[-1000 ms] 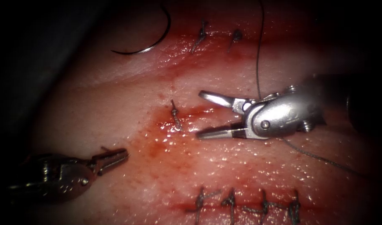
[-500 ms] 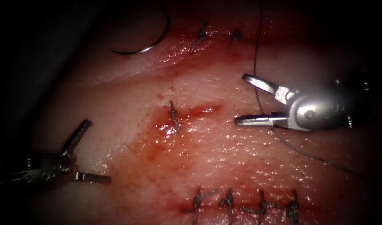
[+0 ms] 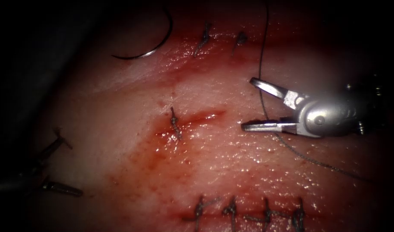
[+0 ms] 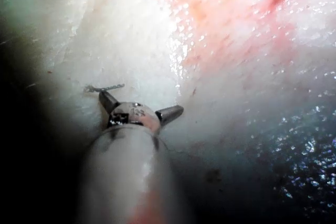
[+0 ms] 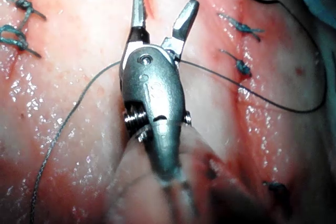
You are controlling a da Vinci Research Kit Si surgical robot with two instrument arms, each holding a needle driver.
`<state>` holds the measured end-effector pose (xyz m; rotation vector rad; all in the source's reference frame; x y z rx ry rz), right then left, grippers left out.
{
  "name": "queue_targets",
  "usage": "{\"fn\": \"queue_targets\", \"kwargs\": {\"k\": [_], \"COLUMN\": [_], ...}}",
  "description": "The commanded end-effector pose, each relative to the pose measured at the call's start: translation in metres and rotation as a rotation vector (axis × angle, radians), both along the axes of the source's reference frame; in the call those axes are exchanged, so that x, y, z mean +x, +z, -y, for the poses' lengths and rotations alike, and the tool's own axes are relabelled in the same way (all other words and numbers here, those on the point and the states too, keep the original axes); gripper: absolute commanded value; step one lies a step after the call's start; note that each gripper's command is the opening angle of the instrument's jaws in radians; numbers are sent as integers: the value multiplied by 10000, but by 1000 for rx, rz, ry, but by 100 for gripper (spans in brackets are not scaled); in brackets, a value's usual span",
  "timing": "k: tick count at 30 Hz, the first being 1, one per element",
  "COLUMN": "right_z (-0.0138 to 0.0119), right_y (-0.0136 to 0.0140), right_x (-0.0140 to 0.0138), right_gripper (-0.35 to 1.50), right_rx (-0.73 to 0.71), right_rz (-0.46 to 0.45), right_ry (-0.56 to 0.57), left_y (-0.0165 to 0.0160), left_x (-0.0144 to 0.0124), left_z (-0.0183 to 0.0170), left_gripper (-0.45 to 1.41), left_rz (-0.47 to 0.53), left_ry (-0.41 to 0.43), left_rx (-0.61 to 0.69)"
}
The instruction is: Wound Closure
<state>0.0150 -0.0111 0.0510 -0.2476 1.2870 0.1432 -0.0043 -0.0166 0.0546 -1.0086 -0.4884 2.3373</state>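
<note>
Nothing is held by the right gripper, spread wide right of the cut, with the thread passing behind it. The left gripper is likewise splayed and empty. The needle is seen lying free on the tissue near its far edge, beside two knotted stitches.

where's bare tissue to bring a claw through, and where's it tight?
Bare pale pork-belly tissue lies between the curved steel needle, resting untouched, and the open, empty left claw. Another patch lies between the central dark knotted stitch and the bottom row of stitches. Crowded: the open, empty right claw straddles the thin dark thread.
</note>
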Motion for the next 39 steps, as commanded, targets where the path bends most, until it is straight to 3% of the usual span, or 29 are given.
{"fn": "queue_targets", "kwargs": {"k": [1, 5, 10, 13, 22, 25, 28, 29, 30, 31, 33, 34, 35, 39], "right_z": [2, 3, 3, 3, 5, 5, 5, 5, 5, 5, 5, 5, 6, 6], "right_y": [5, 5, 5, 5, 6, 6, 6, 6, 6, 6, 6, 6, 5, 2], "right_x": [8, 7, 5, 5, 5, 5, 5, 5, 5, 5, 4, 4, 2, -2], "right_gripper": [148, 146, 146, 146, 145, 145, 145, 145, 145, 145, 145, 145, 145, 143], "right_rx": [1, 13, 19, 25, 36, 36, 36, 36, 36, 36, 42, 42, 42, 50], "right_rz": [-3, -2, -1, -2, 2, 4, 4, 4, 4, 4, 2, 2, 2, -3], "right_ry": [-2, -4, -6, -4, -7, -9, -9, -9, -9, -9, -8, -8, -10, -14], "left_y": [8, 14, 8, -1, -76, -111, -134, -144, -144, -146, -140, -140, -129, -96], "left_x": [-6, 7, 43, 52, 50, 35, 14, -7, -7, -25, -47, -47, -67, -99], "left_z": [3, -7, 2, 8, 21, 3, -25, -52, -52, -76, -102, -102, -119, -145], "left_gripper": [117, 115, 103, 98, 85, 81, 81, 75, 75, 66, 68, 68, 70, 70], "left_rz": [3, 45, -132, -184, -190, -164, -76, 11, 11, 72, 107, 107, 75, -65], "left_ry": [0, 15, 76, 113, 192, 211, 198, 146, 146, 96, 29, 29, -9, 11], "left_rx": [4, 54, 192, 227, 228, 177, 83, -40, -40, -168, -310, -310, -405, -477]}}
